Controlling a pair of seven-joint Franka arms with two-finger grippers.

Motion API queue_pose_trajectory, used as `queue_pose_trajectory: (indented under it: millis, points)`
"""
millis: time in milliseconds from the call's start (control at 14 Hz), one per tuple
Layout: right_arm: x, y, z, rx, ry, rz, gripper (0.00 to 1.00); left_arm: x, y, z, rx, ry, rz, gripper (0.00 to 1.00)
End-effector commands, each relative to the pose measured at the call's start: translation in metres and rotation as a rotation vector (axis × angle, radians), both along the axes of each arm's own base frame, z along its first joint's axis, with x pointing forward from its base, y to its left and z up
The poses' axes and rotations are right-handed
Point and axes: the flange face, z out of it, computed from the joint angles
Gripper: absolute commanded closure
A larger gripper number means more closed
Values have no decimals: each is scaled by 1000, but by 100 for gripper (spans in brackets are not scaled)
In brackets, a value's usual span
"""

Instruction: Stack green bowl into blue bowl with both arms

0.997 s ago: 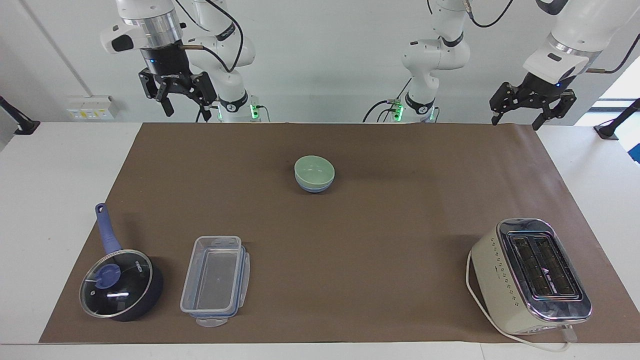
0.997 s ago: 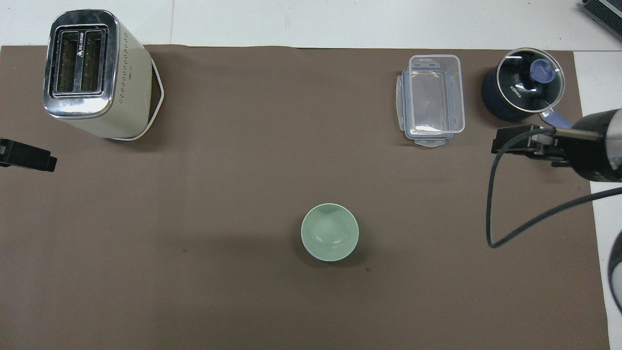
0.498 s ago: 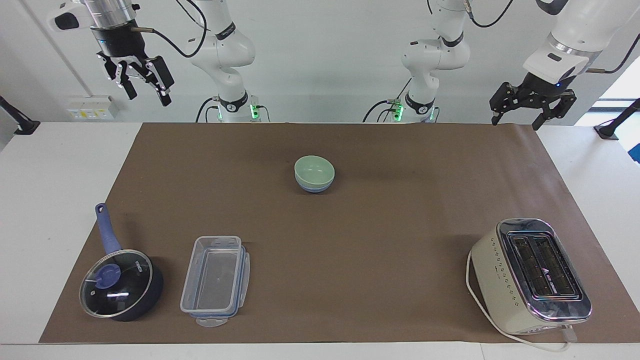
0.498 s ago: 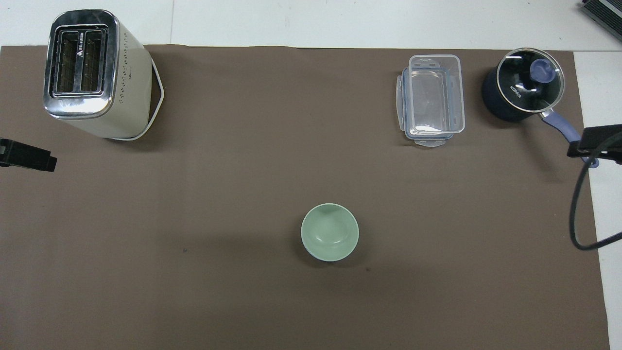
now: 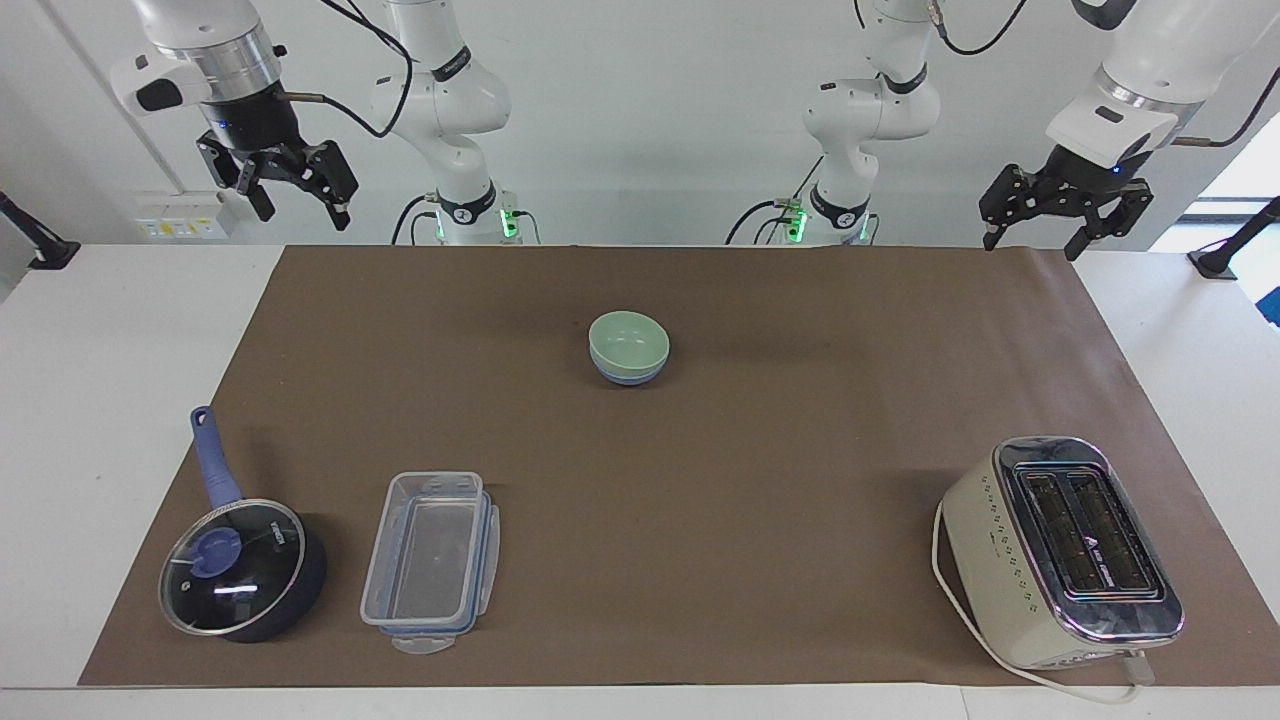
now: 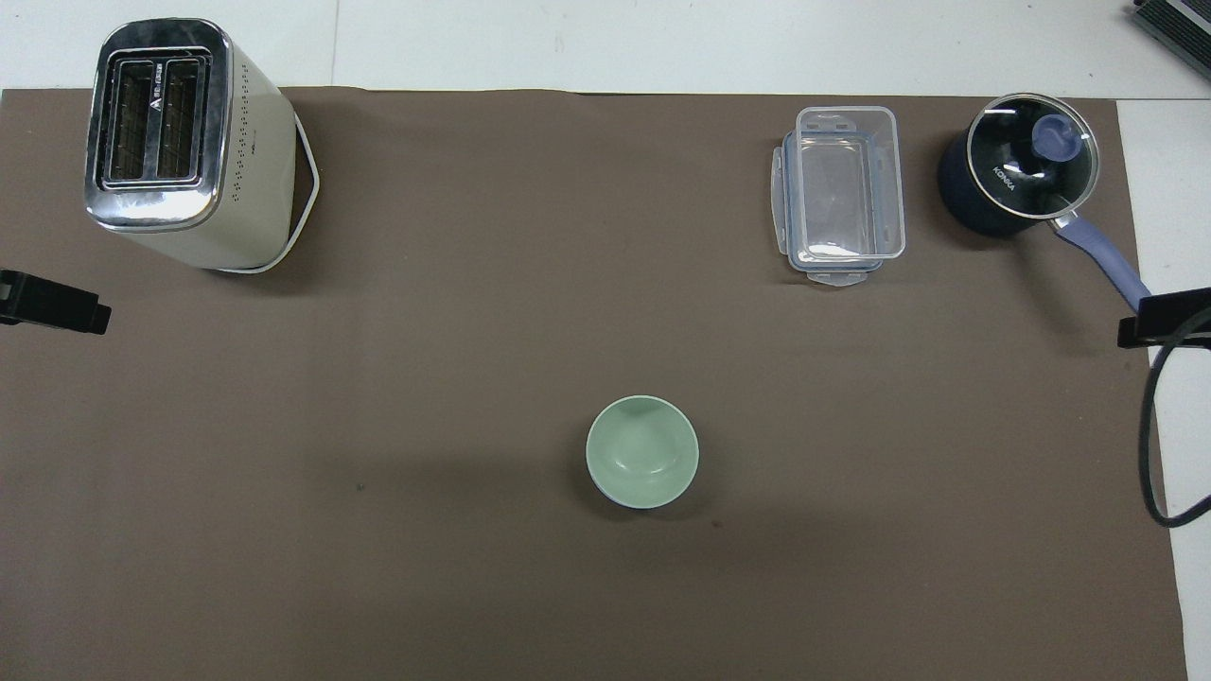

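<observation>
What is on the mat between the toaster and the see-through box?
Nothing stands between the toaster and the clear box; only bare brown mat shows there in the overhead view. The stacked bowls sit nearer the robots, off that line.

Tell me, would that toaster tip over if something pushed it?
Probably not easily: the toaster stands upright on a broad base, so it would likely slide on the brown mat. It looks boxy, stiff and fairly heavy. Its white cord loops beside it and might drag or snag.

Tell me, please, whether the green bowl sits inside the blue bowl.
Inside: the green bowl sits nested upright in the blue bowl, whose base shows below it.
</observation>
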Motion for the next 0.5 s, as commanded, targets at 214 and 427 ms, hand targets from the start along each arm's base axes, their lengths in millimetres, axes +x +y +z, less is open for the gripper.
queue_pose_trajectory:
  millis: [214,427]
  points:
    - [-5,-5,-2,-17,-2,21,0,-3,3,5,17,2,9,0]
    - [-9,-3,-6,-11,18,26,0,-4,2,5,16,3,12,0]
